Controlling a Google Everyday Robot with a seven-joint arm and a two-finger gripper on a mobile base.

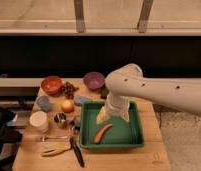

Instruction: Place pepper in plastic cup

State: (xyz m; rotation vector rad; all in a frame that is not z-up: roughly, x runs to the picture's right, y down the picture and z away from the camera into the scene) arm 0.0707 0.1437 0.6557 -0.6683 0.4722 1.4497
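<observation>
Over the back half of the green tray (128, 134), the gripper (110, 116) is held high, just behind the pepper (102, 133), which is laid diagonally on the tray floor. Its grasp cannot be told. The plastic cup (43, 103) is set well apart, at the left of the table (144, 158).

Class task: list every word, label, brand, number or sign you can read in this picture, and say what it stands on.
None: no readable text shows on the white container, green tray, pepper, plastic cup or the arm.
The gripper sits high over the tray, just behind the pepper.
</observation>
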